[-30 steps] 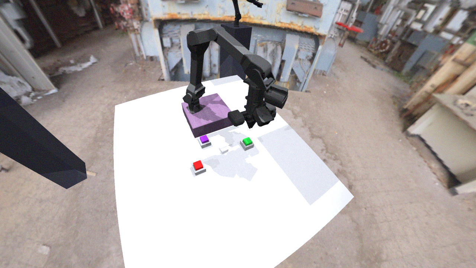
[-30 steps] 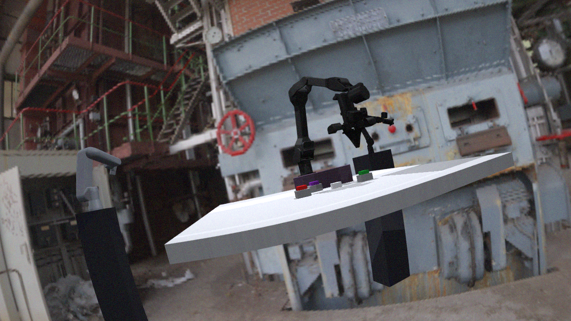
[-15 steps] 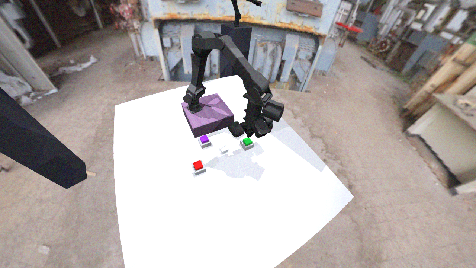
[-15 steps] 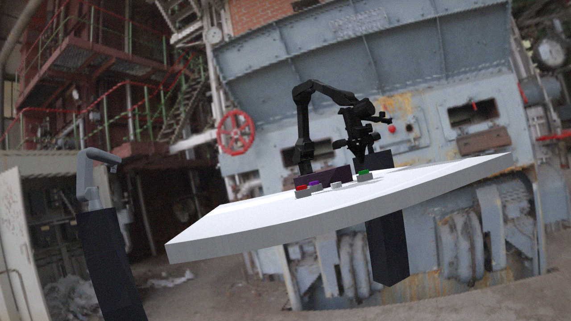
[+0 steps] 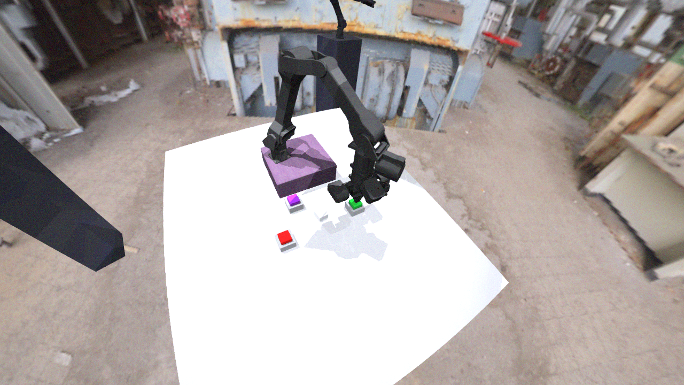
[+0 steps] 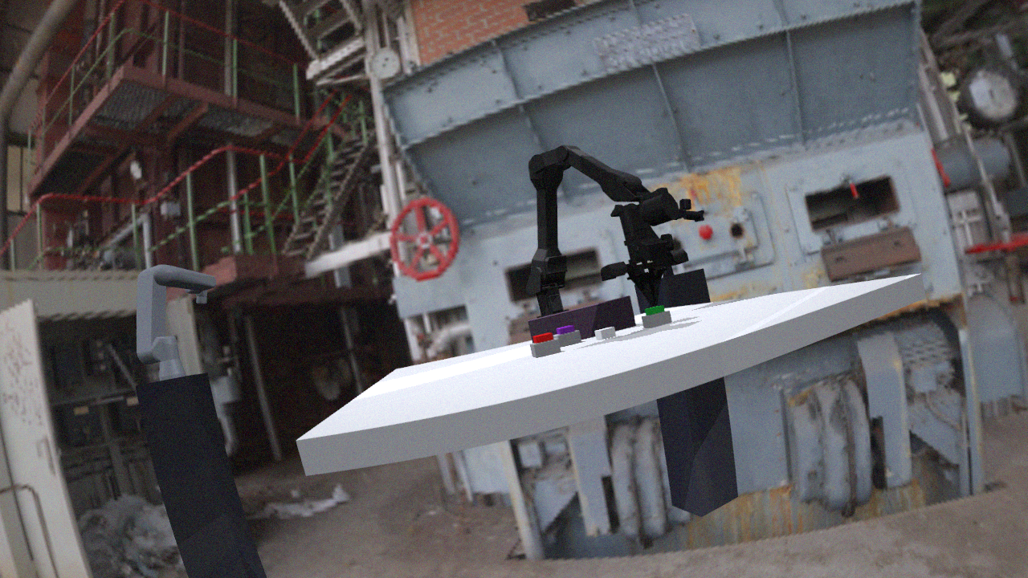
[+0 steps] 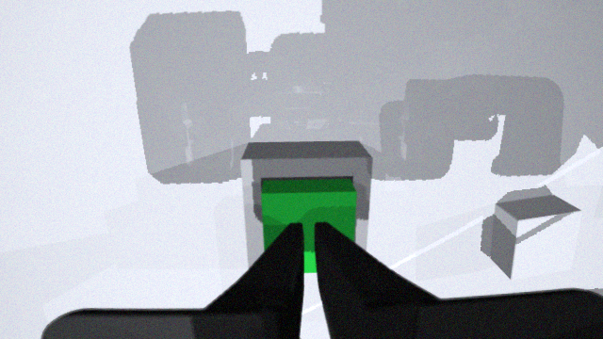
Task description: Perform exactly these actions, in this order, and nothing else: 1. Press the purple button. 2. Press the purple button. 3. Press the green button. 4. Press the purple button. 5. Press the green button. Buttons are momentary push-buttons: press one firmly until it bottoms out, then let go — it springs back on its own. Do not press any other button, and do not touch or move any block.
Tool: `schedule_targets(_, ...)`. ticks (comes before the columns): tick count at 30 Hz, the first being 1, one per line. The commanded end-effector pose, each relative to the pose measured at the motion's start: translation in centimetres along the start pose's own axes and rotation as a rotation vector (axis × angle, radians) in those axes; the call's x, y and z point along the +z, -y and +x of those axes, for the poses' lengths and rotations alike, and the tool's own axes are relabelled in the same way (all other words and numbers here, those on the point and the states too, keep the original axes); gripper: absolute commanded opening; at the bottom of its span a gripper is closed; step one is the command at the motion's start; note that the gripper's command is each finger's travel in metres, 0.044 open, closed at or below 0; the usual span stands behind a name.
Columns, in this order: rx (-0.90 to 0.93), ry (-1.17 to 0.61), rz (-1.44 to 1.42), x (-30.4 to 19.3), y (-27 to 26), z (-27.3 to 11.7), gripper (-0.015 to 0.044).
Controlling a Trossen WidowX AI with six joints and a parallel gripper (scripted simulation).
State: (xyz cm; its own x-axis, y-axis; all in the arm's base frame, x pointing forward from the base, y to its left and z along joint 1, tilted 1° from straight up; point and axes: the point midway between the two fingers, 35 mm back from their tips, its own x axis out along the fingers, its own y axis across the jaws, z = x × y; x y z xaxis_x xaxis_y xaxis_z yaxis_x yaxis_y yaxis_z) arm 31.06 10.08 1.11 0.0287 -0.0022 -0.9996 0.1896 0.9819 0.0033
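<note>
Your tool (image 7: 304, 226) is clenched with nothing between its fingers, only a thin slit between the two dark tips. In the wrist view those tips rest against the green button (image 7: 308, 212); you cannot tell from any view whether it is pushed in. That button is a bright green square cap set in a pale grey square housing, its top face partly shaded by the tool. It sits on the white counter (image 5: 287, 311) toward the far edge, right of the arm's purple base (image 5: 298, 164). The purple button (image 5: 293, 200) stands just in front of that base, in the same kind of grey housing. The red button (image 5: 284, 237) lies nearer the front edge, left of the green one. A small white block (image 5: 321, 215) rests between the purple and green buttons, apart from both.
</note>
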Motion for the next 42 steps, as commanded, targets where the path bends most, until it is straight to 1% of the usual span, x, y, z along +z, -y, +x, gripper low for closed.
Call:
schedule_targets(1, -0.003, -0.011, 0.003, -0.2, 0.1, 1.0, 0.002)
schedule_targets(29, -0.003, -0.011, 0.003, -0.2, 0.1, 1.0, 0.002)
schedule_targets(30, -0.003, -0.006, 0.0, -0.1, 0.0, 0.5, 0.002)
schedule_targets(32, -0.003, -0.011, 0.003, -0.1, 0.0, -1.8, 0.002)
schedule_targets(33, -0.003, -0.011, 0.003, -0.2, 0.0, -2.2, 0.002)
schedule_targets(38, -0.003, -0.011, 0.003, -0.2, 0.0, -2.2, 0.002)
schedule_targets(40, -0.002, -0.012, 0.003, -0.6, -0.8, -3.2, 0.0072)
schedule_targets(42, 0.001, -0.013, 0.003, -2.3, -3.0, -6.1, 0.0125)
